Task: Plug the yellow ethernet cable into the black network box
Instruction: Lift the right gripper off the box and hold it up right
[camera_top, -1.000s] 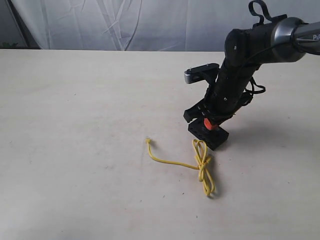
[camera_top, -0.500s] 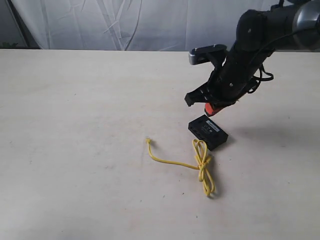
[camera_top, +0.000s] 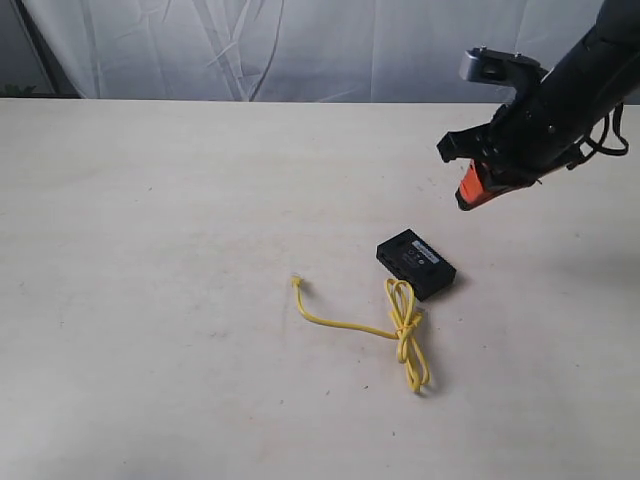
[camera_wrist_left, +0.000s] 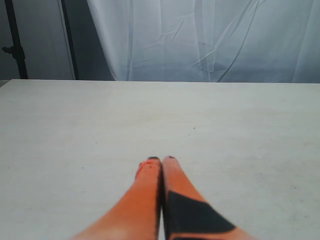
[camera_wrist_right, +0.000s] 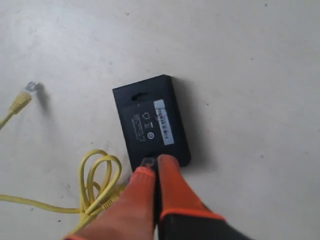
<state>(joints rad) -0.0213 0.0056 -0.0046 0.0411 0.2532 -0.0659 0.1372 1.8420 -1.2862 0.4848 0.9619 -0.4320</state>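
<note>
I'm hovering the right jaws, pressed together and empty, at the upper right. The black network box (camera_top: 416, 264) is lying centre-right on the counter (camera_top: 150, 250), with the yellow ethernet cable (camera_top: 404, 322) looping just beside it. The left jaws are pressed together too. I judge the cable pickup is not yet begun, so next I'm spreading the jaws over a plug.

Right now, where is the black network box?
In the exterior view the black network box lies on the table, right of centre, next to the knotted loops of the yellow ethernet cable; the right gripper hovers above and to its right.
</note>
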